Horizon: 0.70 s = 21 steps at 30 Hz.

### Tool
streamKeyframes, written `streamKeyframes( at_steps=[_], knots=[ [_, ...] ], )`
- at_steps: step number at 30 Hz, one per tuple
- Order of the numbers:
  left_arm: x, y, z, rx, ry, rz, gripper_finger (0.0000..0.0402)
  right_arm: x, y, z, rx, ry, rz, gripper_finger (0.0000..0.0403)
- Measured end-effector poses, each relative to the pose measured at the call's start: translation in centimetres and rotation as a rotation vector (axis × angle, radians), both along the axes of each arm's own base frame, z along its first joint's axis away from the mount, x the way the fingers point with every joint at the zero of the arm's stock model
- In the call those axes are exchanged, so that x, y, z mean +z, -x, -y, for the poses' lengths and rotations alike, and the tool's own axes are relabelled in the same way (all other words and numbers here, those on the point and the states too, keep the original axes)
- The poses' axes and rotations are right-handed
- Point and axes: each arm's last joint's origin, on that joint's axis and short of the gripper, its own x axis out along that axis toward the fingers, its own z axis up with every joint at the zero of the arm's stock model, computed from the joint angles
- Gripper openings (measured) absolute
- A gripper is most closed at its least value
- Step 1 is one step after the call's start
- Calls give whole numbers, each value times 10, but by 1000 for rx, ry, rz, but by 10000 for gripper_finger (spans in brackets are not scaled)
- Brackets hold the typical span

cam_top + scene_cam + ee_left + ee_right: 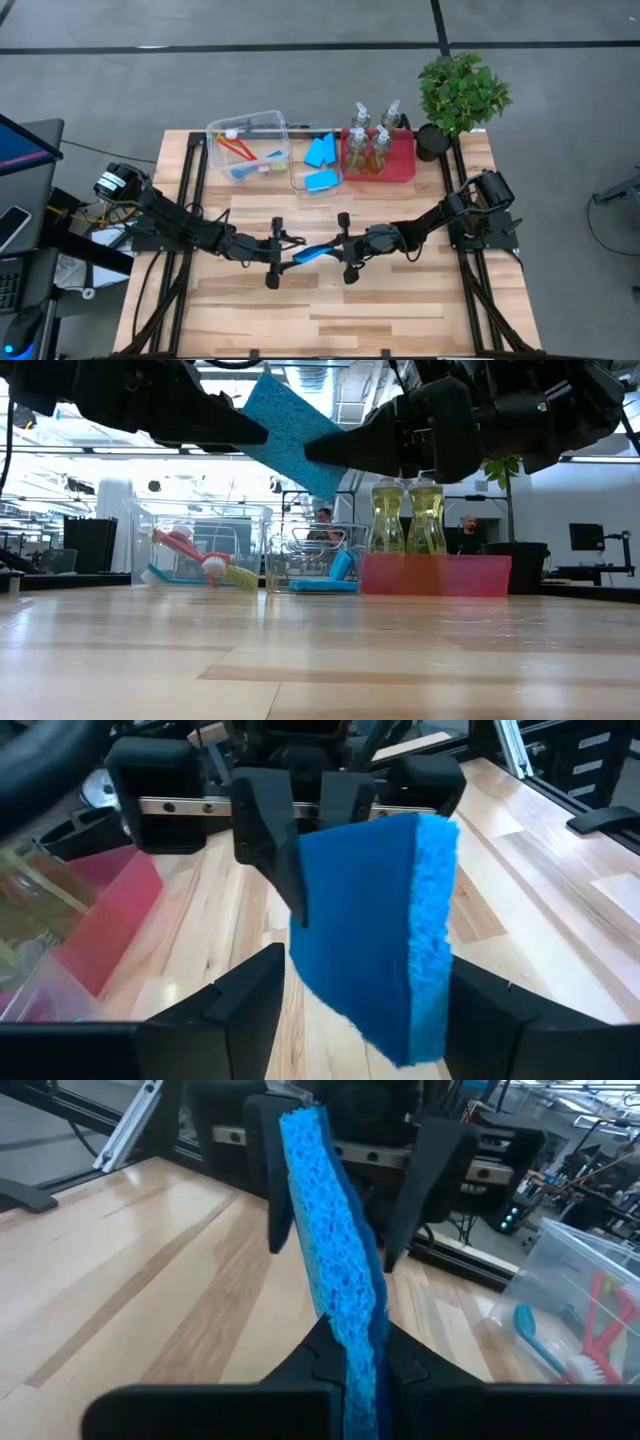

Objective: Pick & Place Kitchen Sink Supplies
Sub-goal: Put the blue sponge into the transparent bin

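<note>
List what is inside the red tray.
The red tray holds four pump bottles of yellow-green liquid, standing upright. The tray's floor beneath them is covered, so anything lying flat there cannot be seen.

A flat blue sponge hangs tilted in the air above the table's middle, pinched at its right end. Three more blue sponges lie in the far middle bin, and four pump bottles of yellow-green liquid stand upright in the red tray to their right. Red, blue and what looks like green brushes lie in the far-left bin.
</note>
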Motion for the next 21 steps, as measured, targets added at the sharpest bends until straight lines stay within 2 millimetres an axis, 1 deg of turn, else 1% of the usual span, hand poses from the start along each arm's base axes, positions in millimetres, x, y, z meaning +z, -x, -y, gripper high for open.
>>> streamKeyframes(
  at_steps=[6,9,11,13,16,19,21],
  knots=[
    [0,-4,-8,43,52,1,223,0,0,0,20,-2,-1,5],
    [0,-4,-10,48,60,3,206,0,0,0,21,-2,-1,9],
    [0,-4,-10,47,60,4,184,0,0,-1,24,-3,-1,14],
    [1,-4,-9,47,66,10,153,0,0,-1,27,-3,-2,19],
    [2,-5,-9,41,76,16,94,0,0,-1,26,-10,-4,30],
    [2,-5,-9,42,76,18,27,-1,0,-1,27,-6,-15,51],
    [2,-5,-10,46,75,18,15,-3,0,-1,26,-6,-31,72]
  ],
)
